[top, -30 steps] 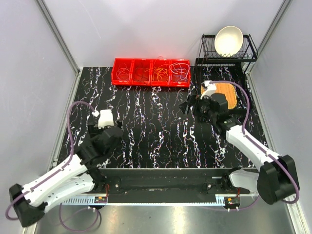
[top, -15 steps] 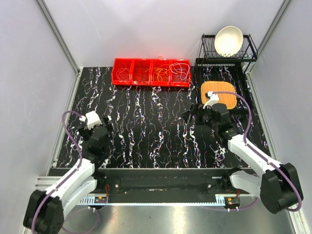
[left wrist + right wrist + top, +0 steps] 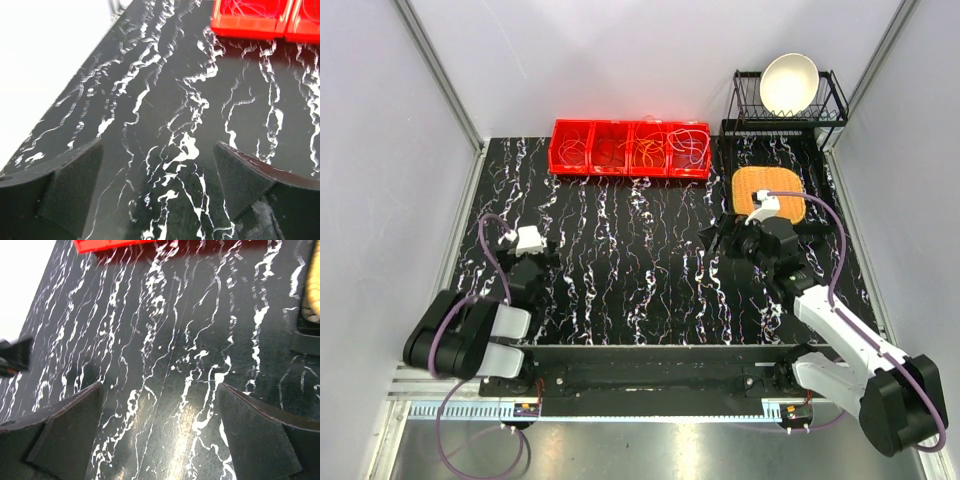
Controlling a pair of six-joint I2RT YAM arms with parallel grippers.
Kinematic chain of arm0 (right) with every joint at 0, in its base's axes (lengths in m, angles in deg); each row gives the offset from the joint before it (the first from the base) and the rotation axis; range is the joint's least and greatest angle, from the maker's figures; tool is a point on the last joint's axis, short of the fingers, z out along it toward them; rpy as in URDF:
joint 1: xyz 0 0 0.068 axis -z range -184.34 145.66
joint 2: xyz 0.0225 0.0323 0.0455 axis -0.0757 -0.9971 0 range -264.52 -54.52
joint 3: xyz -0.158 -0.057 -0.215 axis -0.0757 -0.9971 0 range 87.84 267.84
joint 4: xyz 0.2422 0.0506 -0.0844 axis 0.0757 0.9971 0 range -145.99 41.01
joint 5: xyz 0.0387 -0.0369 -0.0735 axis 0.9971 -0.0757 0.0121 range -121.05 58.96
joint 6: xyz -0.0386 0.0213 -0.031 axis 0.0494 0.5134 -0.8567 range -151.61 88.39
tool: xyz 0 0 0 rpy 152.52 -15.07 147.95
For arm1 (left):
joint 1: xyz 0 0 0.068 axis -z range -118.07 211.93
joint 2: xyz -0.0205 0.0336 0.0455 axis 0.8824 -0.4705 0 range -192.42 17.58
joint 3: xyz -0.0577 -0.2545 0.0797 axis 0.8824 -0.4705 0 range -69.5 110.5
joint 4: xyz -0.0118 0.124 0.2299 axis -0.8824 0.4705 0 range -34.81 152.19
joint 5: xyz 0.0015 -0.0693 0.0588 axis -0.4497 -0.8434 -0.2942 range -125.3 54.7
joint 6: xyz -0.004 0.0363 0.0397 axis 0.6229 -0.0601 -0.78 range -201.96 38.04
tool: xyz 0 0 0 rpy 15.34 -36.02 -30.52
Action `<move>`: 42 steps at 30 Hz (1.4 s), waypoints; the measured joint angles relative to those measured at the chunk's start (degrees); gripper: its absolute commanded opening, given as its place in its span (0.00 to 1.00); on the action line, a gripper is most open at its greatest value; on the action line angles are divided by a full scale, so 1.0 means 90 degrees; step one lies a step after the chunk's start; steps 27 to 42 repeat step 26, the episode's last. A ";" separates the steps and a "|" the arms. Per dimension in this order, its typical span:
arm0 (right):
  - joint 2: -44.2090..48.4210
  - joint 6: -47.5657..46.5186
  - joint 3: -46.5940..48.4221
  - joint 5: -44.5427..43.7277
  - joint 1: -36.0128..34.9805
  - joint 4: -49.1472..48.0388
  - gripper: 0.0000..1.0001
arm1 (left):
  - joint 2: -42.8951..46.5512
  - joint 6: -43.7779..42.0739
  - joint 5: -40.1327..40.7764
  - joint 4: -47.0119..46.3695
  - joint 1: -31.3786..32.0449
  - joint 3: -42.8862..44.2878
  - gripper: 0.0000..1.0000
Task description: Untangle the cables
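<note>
While the cables lie looped inside the row of red bins at the far edge of the worktop, you have both arms well apart from them. Your left gripper hovers near the left edge, jaws wide with nothing between them. Your right gripper hangs toward the right edge, jaws equally wide, beside the orange mat

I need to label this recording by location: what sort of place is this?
Probably a robot test booth in a lab, not a home. Plain grey walls close in a black marbled table, two robot arms are bolted at its near edge, and red bins hold cables near a dish rack.
</note>
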State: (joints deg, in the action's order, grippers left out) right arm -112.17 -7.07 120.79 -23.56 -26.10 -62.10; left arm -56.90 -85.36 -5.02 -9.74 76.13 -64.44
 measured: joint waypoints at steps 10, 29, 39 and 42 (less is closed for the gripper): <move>0.0459 0.0270 -0.0265 -0.1428 0.0000 0.0204 1.00 | -0.0636 0.0107 -0.0695 -0.0245 -0.0641 0.0452 0.99; 0.0838 0.0073 -0.0721 -0.2273 0.0000 0.0165 1.00 | -0.0636 0.0194 -0.0784 -0.0248 -0.0658 0.0481 0.99; 0.0838 0.0073 -0.0721 -0.2273 0.0000 0.0165 1.00 | -0.0636 0.0194 -0.0784 -0.0248 -0.0658 0.0481 0.99; 0.0838 0.0073 -0.0721 -0.2273 0.0000 0.0165 1.00 | -0.0636 0.0194 -0.0784 -0.0248 -0.0658 0.0481 0.99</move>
